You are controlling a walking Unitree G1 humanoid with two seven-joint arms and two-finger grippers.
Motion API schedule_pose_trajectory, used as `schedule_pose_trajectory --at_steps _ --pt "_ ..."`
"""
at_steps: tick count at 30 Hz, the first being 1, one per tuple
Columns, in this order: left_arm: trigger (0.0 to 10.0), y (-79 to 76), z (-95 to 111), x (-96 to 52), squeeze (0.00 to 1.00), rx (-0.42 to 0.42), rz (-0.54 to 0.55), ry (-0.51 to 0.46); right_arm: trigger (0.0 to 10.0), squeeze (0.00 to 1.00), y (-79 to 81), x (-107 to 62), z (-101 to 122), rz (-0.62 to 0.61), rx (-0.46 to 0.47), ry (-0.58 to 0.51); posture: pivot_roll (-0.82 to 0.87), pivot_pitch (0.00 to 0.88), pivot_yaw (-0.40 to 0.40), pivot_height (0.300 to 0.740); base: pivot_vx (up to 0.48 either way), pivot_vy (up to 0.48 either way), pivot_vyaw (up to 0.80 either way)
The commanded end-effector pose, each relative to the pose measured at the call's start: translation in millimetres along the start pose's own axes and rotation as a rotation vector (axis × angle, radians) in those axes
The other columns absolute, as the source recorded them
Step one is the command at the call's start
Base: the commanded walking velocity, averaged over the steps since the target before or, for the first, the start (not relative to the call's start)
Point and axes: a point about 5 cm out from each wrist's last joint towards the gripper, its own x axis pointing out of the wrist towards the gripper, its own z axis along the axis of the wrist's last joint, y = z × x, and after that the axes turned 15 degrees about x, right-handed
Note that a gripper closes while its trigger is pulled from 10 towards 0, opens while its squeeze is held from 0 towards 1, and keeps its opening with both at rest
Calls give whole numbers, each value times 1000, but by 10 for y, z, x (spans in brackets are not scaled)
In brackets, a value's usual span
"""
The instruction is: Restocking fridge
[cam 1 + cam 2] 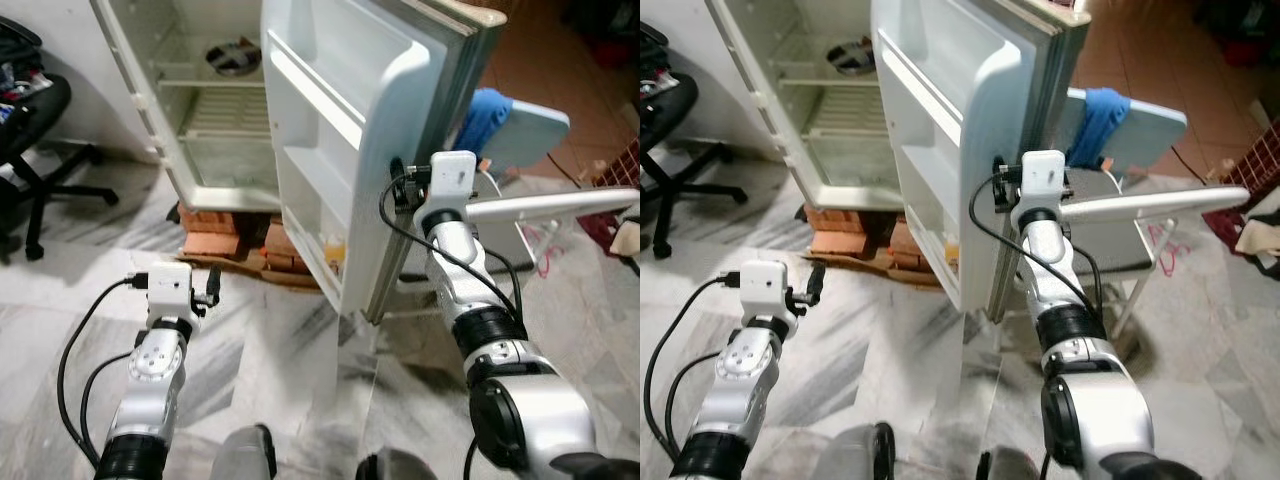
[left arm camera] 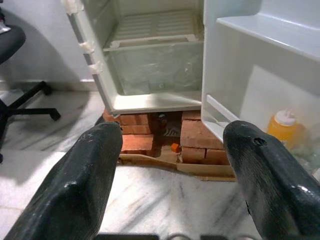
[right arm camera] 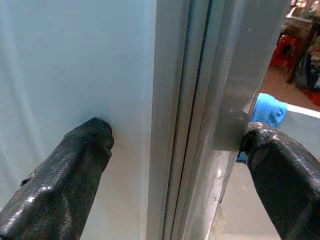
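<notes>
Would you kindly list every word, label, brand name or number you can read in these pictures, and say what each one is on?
None can be read.
Open white fridge door: no legible lettering.
Yellow squeeze bottle with a white cap in the bottom door shelf: any label is too blurred to read.
Right gripper, straddling the door's edge, and open left gripper: no markings readable.

floor (image 1: 280, 340): marble | fridge (image 1: 230, 110) on bricks (image 1: 215, 225) | office chair (image 1: 30, 130)
</notes>
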Motion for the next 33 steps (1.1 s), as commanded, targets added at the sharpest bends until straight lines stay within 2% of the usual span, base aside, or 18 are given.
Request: schedule_pose_trajectory --at_steps 1,2,4,6,7,8,9,10,11,13,15,16,19,21,23,28,31,33 --pt "10000 38 -17 -29 0 0 2 7 10000 0 257 107 246 154 90 -80 122 117 -6 740 0 0 0" --pt "10000 47 -22 -44 0 -2 7 8 10000 0 402 90 257 302 225 -58 126 118 -7 740 0 0 0" --pt "10000 51 -23 -55 0 -4 9 8 10000 0 507 66 243 424 343 -19 126 118 -7 740 0 0 0" --pt "10000 62 -45 -79 0 -4 12 16 10000 0 638 -61 210 637 522 74 124 122 -7 740 0 0 0" --pt "10000 63 -69 -95 0 -5 12 25 10000 0 655 -197 143 759 544 136 116 125 -3 740 0 0 0" --pt "10000 63 -73 -99 0 -6 12 26 10000 0 647 -216 122 770 532 145 116 125 -3 740 0 0 0" --pt "10000 51 -80 -97 0 -7 6 29 10000 0 552 -241 -36 715 428 178 108 128 1 740 0 0 0" --pt "10000 51 -80 -97 0 -7 6 29 10000 0 552 -241 -36 715 428 178 108 128 1 740 0 0 0" --pt "10000 30 -70 -86 0 -4 -7 26 10000 0 440 -263 -207 634 328 217 102 131 7 740 0 0 0" --pt "10000 16 -51 -70 0 -2 -17 19 10000 0 351 -294 -318 579 277 237 101 133 11 740 0 0 0" --pt "10000 12 -24 -50 0 -4 -21 11 10000 0 258 -354 -401 525 273 235 98 134 14 740 0 0 0" --pt "10000 14 -16 -48 0 -8 -22 8 10000 0 211 -405 -435 476 328 249 91 132 17 740 0 0 0" --pt "10000 6 -21 -52 0 -16 -29 6 10000 0 134 -517 -514 383 352 258 86 130 18 740 0 0 0" --pt "10000 -1 -25 -58 0 -21 -32 7 10000 0 117 -556 -528 361 340 247 85 129 16 740 0 0 0" --pt "10000 -15 -21 -64 0 -26 -27 7 10000 0 68 -616 -555 268 196 188 85 129 9 740 0 0 0" --pt "10000 -46 -44 -82 0 -20 -30 16 10000 0 119 -701 -544 226 151 142 77 127 1 740 0 108 0" --pt "10000 -43 -36 -56 0 6 -30 13 10000 0 195 -752 -601 268 109 203 76 129 -1 740 0 337 0" --pt "10000 -34 -21 -36 0 11 -29 5 10000 0 201 -771 -592 283 102 195 75 130 -1 740 0 441 0"
